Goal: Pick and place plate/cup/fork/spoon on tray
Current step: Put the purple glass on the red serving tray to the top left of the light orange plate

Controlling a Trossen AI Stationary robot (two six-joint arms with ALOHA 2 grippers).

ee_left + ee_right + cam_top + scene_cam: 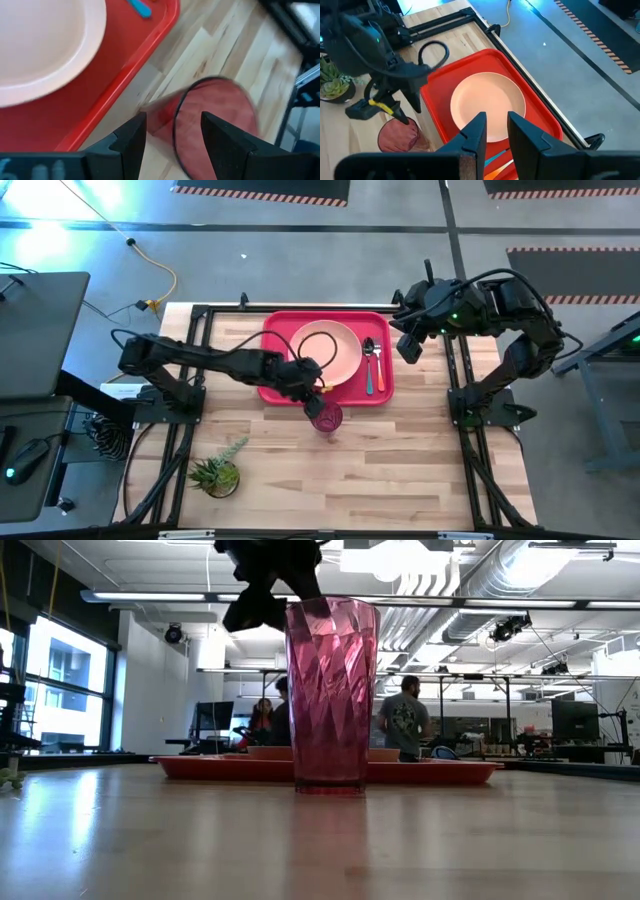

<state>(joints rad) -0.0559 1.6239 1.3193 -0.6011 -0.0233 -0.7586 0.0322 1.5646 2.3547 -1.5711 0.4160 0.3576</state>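
Cup waits off the tray
Left claw (pixel 172 137) hangs open over the cup (pixel 327 418), seemingly to grip its rim; right claw (pixel 496 131), open, idles above the tray (pixel 275 330).

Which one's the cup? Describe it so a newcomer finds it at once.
Start at the big red tray near the far edge of the wooden table. Just off the tray's near edge, on bare wood, stands the cup, with the left hand above it. It is the only see-through dark-red tumbler, upright and off the tray, unlike the pink plate, fork and spoon.
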